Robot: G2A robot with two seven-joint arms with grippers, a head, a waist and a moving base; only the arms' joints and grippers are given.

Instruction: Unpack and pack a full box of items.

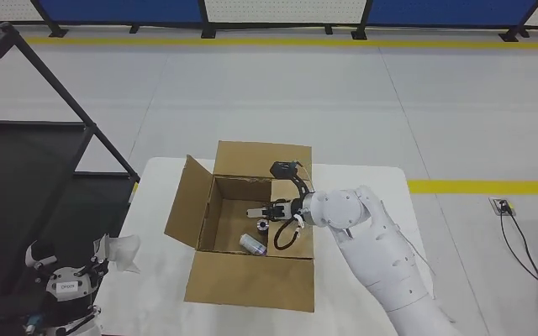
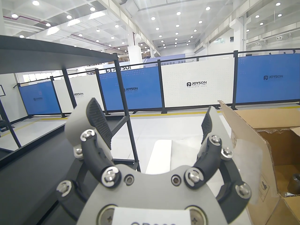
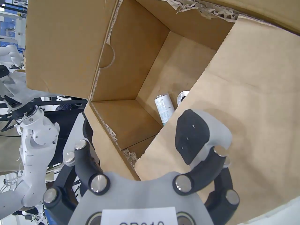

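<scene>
Now the box (image 1: 250,284) stands open in the middle of the table (image 1: 370,181), its flaps turned outward on the left, far and near sides. The right gripper (image 3: 138,132) hangs over the box's right edge with its fingers spread wide. A flap (image 3: 246,90) on that side lies beneath the gripper: one dark pad (image 3: 191,136) lies over its outer face, while the other finger sits past the box corner. The fingers are not pinched on the cardboard.

Down on the box floor lies a white can (image 3: 164,111) on its side, by the near wall. A small metal ring (image 3: 182,96) sits just beside the can's end, partly hidden by the flap.

The left gripper (image 2: 152,120) is well apart from the box, off the table's left side. Its ribbed fingers are parted with nothing between them. A black rack (image 2: 70,57) stands next to it.
</scene>
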